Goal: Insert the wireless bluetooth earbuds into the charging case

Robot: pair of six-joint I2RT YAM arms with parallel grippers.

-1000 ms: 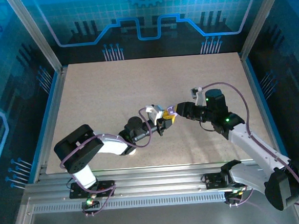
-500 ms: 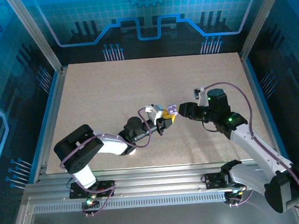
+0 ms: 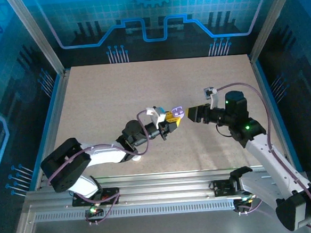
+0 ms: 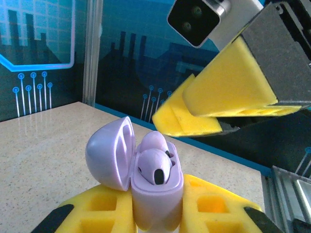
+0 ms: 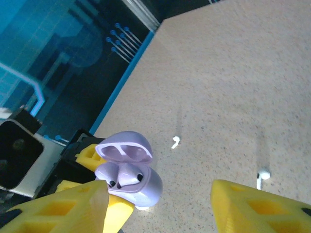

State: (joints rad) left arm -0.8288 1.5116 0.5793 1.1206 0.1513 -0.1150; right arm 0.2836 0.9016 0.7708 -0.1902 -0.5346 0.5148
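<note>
Charging case [image 4: 155, 191] sits pinched in your left fingers [image 4: 82, 208], lid open, purple earbuds [image 4: 155, 167] inside; your right fingers [image 5: 252, 204] stand spread just beside it.

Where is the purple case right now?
Top view: the purple charging case is near the middle of the table, held in the left end effector, facing the right end effector.

Tabletop [image 3: 117, 98]: beige, finely speckled, matte. Blue trim [image 3: 48, 129] runs along its left edge. Aluminium post [image 3: 35, 35] rises from the far left corner, slanting outward in the overhead view. Back wall panel [image 3: 84, 17]: blue-lit, grid and circuit-line pattern. Grooved aluminium rail [image 3: 166, 193] spans the near edge.
</note>
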